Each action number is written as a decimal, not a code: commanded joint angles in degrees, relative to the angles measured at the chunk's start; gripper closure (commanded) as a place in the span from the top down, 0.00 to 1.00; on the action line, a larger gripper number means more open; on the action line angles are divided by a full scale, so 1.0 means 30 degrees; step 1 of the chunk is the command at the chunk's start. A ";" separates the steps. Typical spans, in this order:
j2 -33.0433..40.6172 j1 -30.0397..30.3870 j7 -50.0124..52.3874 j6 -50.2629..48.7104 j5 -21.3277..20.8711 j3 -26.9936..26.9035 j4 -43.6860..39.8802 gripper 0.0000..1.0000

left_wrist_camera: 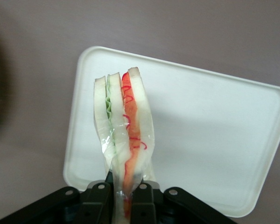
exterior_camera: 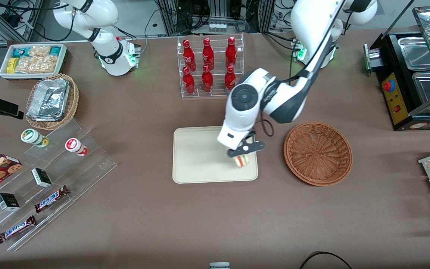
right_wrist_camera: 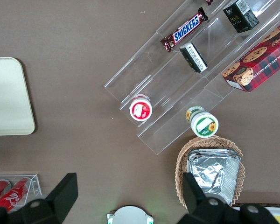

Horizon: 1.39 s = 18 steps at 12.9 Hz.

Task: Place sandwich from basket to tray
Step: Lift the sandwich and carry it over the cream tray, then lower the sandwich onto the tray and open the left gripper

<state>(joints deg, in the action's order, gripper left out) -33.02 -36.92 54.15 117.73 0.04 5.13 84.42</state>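
My left gripper (exterior_camera: 242, 157) is shut on the sandwich (exterior_camera: 242, 161), a wrapped wedge of white bread with red and green layers, and holds it over the tray's (exterior_camera: 200, 157) edge nearest the basket. In the left wrist view the sandwich (left_wrist_camera: 123, 126) hangs between the fingers (left_wrist_camera: 99, 198) above the cream tray (left_wrist_camera: 214, 140). The reddish-brown woven basket (exterior_camera: 318, 153) stands beside the tray, toward the working arm's end, with nothing in it. The tray's corner also shows in the right wrist view (right_wrist_camera: 9, 93).
A clear rack of red bottles (exterior_camera: 209, 67) stands farther from the camera than the tray. A tan basket with foil containers (exterior_camera: 52, 101), a white bin of snacks (exterior_camera: 32, 59) and clear steps with snacks (exterior_camera: 47, 179) lie toward the parked arm's end. A black warmer (exterior_camera: 413, 78) stands at the working arm's end.
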 commanded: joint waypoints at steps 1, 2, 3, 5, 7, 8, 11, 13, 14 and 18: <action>-0.1529 -0.0495 -0.0646 0.1033 0.0223 -0.0098 -0.1598 0.00; -0.1881 -0.0903 -0.1084 0.1677 0.0193 -0.0127 -0.1627 0.00; -0.2174 -0.1197 -0.1233 0.2438 0.0164 -0.0127 -0.1627 0.00; -0.2760 -0.1317 -0.1554 0.2913 -0.0360 -0.0127 -0.1627 0.00; -0.3580 -0.1754 -0.2608 0.3817 -0.0539 -0.0127 -0.1598 0.00; -0.3729 -0.1843 -0.2843 0.4142 -0.0626 -0.0127 -0.1569 0.00; -0.3935 -0.1874 -0.3197 0.4174 -0.0889 -0.0127 -0.1394 0.00; -0.4255 -0.1874 -0.3256 0.4174 -0.1067 -0.0127 -0.1334 0.00; -0.4431 -0.1903 -0.3256 0.4232 -0.1125 -0.0127 -0.1363 0.00; -0.4522 -0.2342 -0.2817 0.4380 -0.1301 -0.0215 -0.1423 1.00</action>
<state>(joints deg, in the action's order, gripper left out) -45.49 -42.28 44.81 130.80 -3.12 5.29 81.48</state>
